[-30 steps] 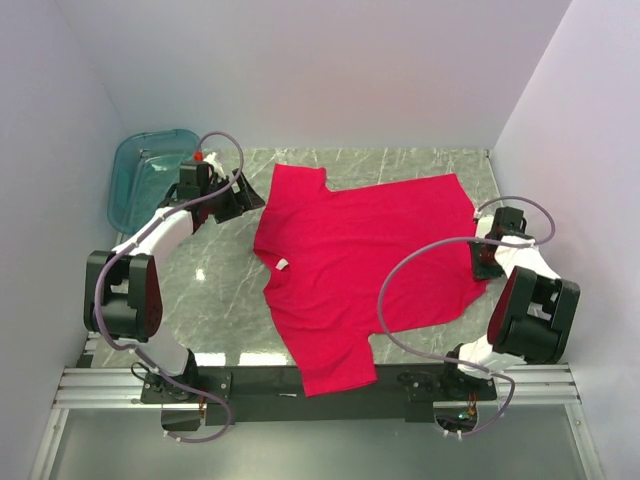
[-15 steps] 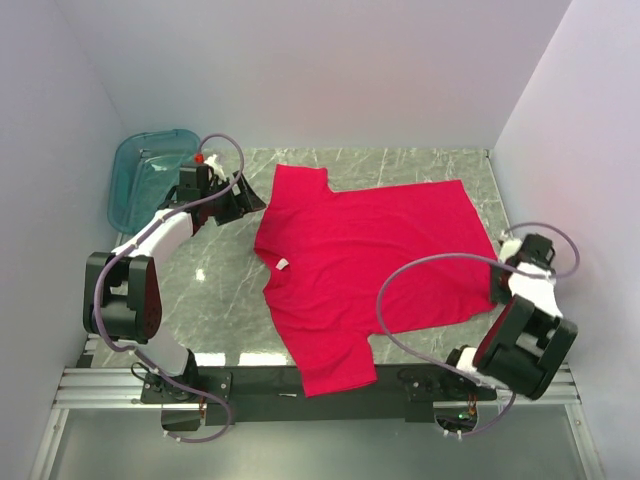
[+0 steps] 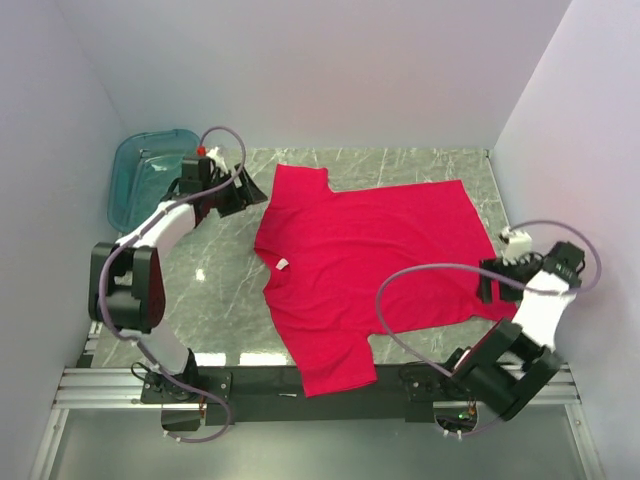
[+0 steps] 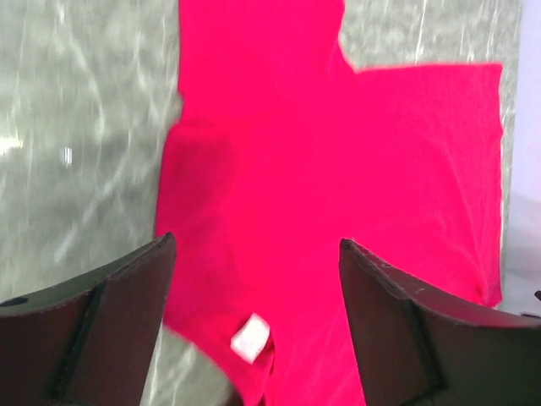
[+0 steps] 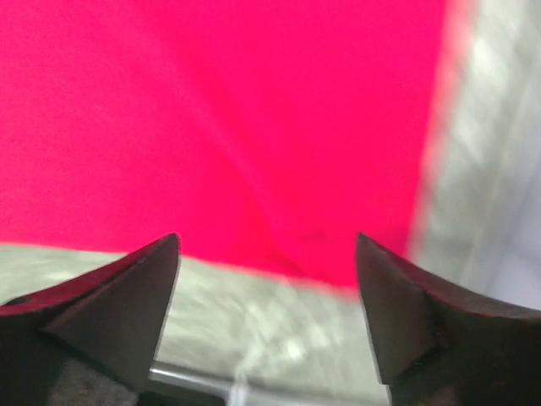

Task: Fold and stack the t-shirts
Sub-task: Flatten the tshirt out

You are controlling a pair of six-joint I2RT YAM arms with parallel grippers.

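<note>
One bright red t-shirt (image 3: 370, 255) lies spread flat on the marble table, its white neck label (image 3: 283, 264) at the left. My left gripper (image 3: 246, 195) hovers open beside the far-left sleeve. In the left wrist view that gripper (image 4: 257, 241) frames the shirt (image 4: 338, 161) and the label (image 4: 251, 336) with nothing between its fingers. My right gripper (image 3: 485, 284) stands open just off the shirt's right hem. In the right wrist view the right gripper (image 5: 267, 238) is above the hem edge of the cloth (image 5: 228, 118) and holds nothing.
A translucent teal tub (image 3: 150, 172) sits at the far-left corner, behind my left arm. White walls close in the table on the left, back and right. Bare marble (image 3: 215, 290) shows left of the shirt. A metal rail (image 3: 300, 385) runs along the near edge.
My right gripper has opened, let go of the shirt's right hem and drawn back towards the near right. The hem now lies flatter. The left gripper has barely shifted.
</note>
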